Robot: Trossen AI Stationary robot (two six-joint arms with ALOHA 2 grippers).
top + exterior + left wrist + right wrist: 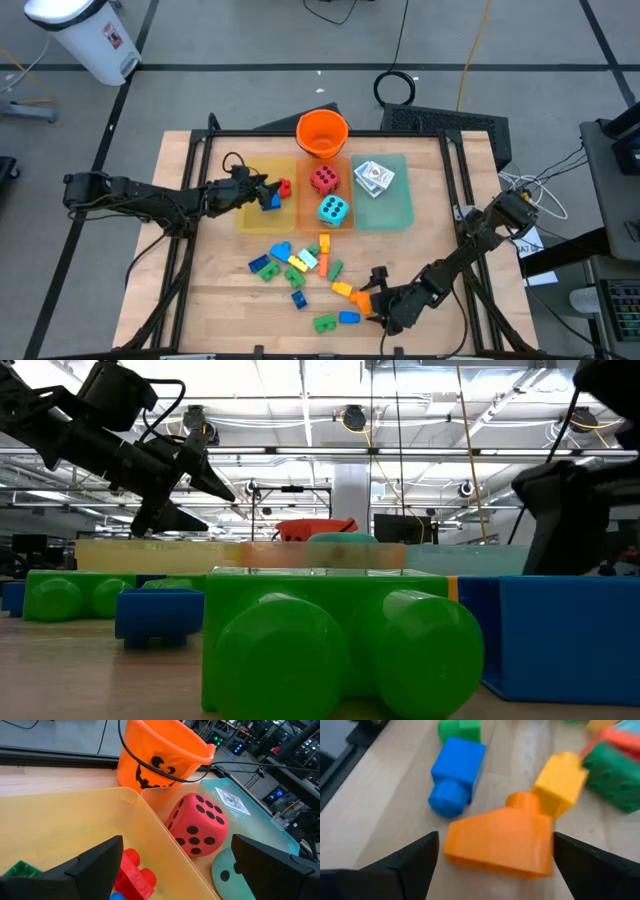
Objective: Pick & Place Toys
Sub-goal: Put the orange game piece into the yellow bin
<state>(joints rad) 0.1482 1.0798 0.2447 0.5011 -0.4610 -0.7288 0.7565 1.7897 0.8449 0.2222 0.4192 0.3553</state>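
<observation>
My left gripper point(266, 189) is open and empty over the yellow tray point(248, 216). Just under and ahead of it, a red brick point(133, 874) and a blue brick point(270, 203) lie in that tray. My right gripper point(373, 300) is open and low at the table's near side. Its fingers stand on either side of an orange brick point(499, 842) that lies on the wood, and I cannot tell if they touch it. A yellow brick point(560, 784) and a blue brick point(456, 772) lie just beyond. The red die point(323, 179) and the teal die point(333, 210) sit in the orange tray. White card packs point(373, 176) lie in the green tray.
The orange bucket point(322, 133) stands at the far edge behind the trays. Several loose bricks point(298, 262) lie scattered on the wood between the trays and the near edge. A green brick point(340, 645) lies close in front of the low camera.
</observation>
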